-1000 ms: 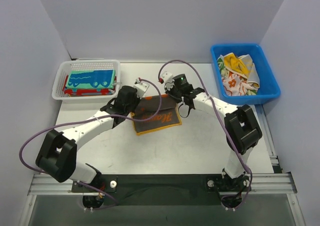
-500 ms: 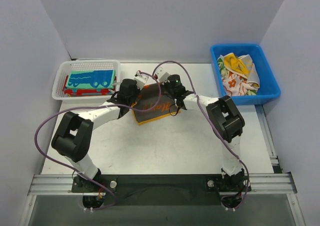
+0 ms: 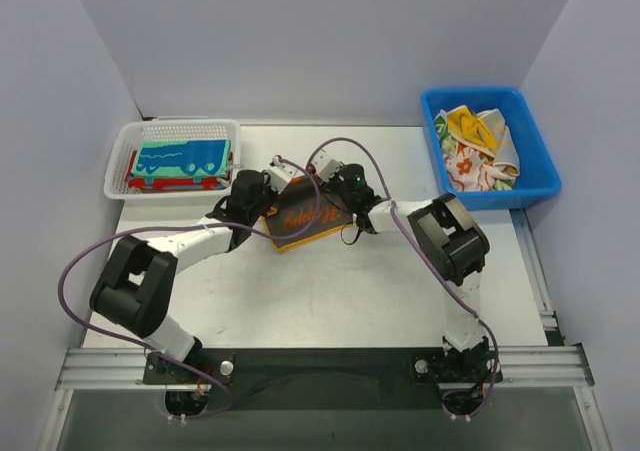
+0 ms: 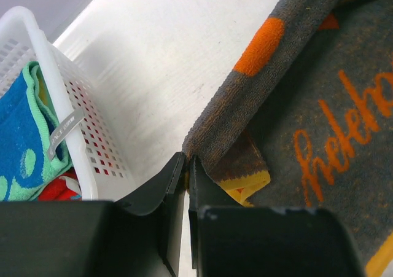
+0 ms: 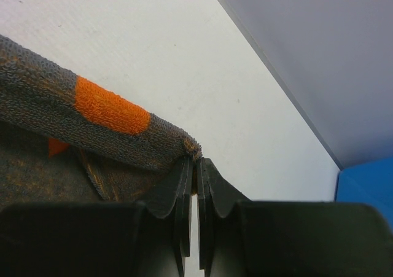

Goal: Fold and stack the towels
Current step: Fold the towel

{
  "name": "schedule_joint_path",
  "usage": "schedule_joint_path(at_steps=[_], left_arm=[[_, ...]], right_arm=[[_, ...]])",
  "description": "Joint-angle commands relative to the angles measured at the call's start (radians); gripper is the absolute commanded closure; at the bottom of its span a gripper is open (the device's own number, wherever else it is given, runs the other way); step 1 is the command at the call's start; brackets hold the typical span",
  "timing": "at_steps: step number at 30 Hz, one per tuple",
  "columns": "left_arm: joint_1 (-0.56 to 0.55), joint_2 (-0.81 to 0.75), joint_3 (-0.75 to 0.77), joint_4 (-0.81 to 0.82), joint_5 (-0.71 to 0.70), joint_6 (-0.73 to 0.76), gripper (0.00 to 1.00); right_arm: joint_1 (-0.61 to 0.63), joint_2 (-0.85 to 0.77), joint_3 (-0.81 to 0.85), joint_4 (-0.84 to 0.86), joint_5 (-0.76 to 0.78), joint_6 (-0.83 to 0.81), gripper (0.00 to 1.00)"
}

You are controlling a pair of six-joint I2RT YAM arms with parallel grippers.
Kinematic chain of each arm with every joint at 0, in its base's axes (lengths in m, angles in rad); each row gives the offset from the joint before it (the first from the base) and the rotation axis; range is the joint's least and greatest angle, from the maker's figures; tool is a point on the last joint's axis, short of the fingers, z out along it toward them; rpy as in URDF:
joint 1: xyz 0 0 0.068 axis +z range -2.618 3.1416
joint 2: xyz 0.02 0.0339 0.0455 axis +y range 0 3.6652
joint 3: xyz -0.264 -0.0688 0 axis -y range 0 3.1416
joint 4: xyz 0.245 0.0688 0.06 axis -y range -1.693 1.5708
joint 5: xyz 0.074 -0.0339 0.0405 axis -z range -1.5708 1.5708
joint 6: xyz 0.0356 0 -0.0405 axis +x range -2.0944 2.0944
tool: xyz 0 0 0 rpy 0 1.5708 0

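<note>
A grey towel [image 3: 303, 217] with an orange border and orange lettering lies at the table's middle back, between my two grippers. My left gripper [image 3: 268, 193] is shut on its left corner [image 4: 198, 147], and the towel's folded rim [image 4: 270, 50] runs away from the jaws. My right gripper [image 3: 338, 193] is shut on the opposite corner [image 5: 191, 147]; the rim with its orange patch [image 5: 110, 110] stretches off to the left, raised over the rest of the cloth. Folded teal [image 3: 183, 157] and red-and-blue [image 3: 160, 182] towels are stacked in the white basket [image 3: 125, 141].
The basket's mesh wall [image 4: 55, 99] stands close to the left of my left gripper. A blue bin [image 3: 533, 183] at the back right holds crumpled yellow [image 3: 466, 123] and floral white [image 3: 468, 166] towels; its corner [image 5: 368, 185] shows in the right wrist view.
Both grippers have carried the held edge of the grey towel slightly back. They still stand about as far apart, and both elbows have swung inward.
</note>
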Motion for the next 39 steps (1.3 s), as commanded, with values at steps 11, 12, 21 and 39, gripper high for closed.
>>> schedule_joint_path(at_steps=[11, 12, 21, 39], left_arm=[[0.018, -0.167, -0.104, -0.001, 0.063, 0.103, 1.0], [0.016, -0.173, -0.106, -0.028, 0.073, 0.103, 1.0], [-0.017, -0.239, -0.15, -0.122, 0.103, 0.106, 1.0], [-0.034, -0.254, -0.083, -0.21, -0.031, -0.024, 1.0]], right_arm=[[-0.025, -0.17, -0.113, 0.063, -0.099, -0.048, 1.0], [-0.028, -0.181, -0.115, 0.03, -0.115, -0.045, 1.0], [-0.053, -0.232, -0.142, -0.067, -0.262, 0.026, 1.0], [-0.076, -0.216, -0.043, -0.176, -0.265, 0.08, 1.0]])
